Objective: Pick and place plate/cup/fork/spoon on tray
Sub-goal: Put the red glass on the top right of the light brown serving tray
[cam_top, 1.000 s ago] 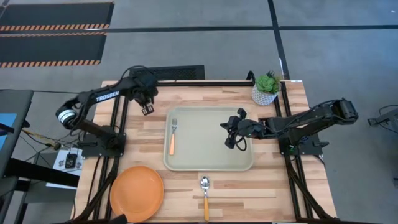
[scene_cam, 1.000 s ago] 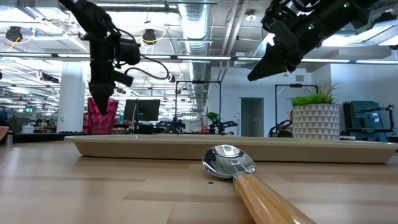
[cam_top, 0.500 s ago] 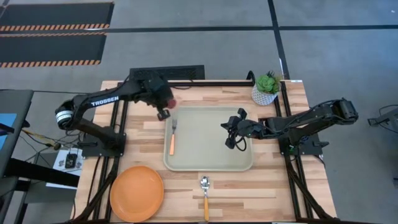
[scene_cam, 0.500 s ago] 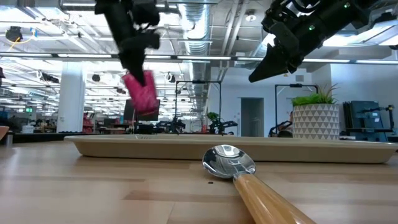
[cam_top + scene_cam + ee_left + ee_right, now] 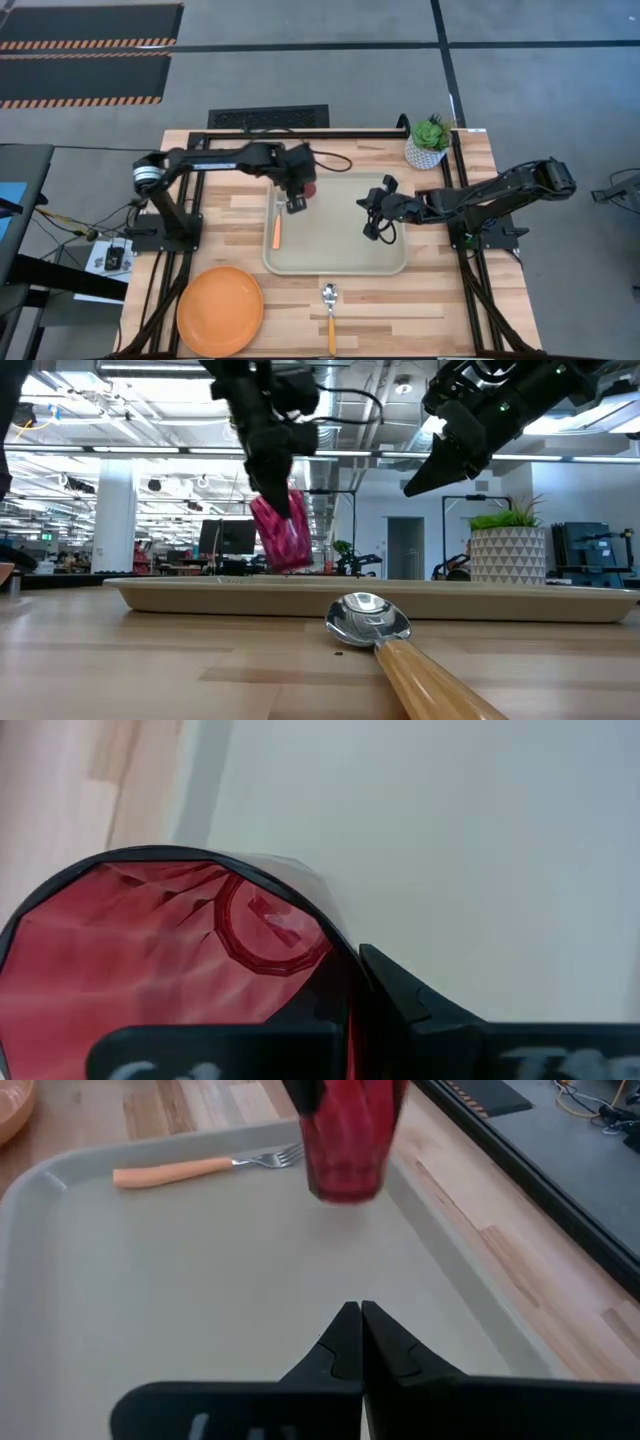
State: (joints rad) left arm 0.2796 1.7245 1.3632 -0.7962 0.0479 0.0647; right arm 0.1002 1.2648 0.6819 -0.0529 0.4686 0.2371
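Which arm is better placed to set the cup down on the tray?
Left. Its pincer already holds the cup above the tray; the right pincer hovers shut and empty.

Plate (image 5: 220,311) partly beyond frame edge

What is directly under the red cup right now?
The cup, held aloft by the left gripper, hangs over bare tray floor. The fork lies beside it, not beneath. The cup's interior looks empty in the left wrist view.
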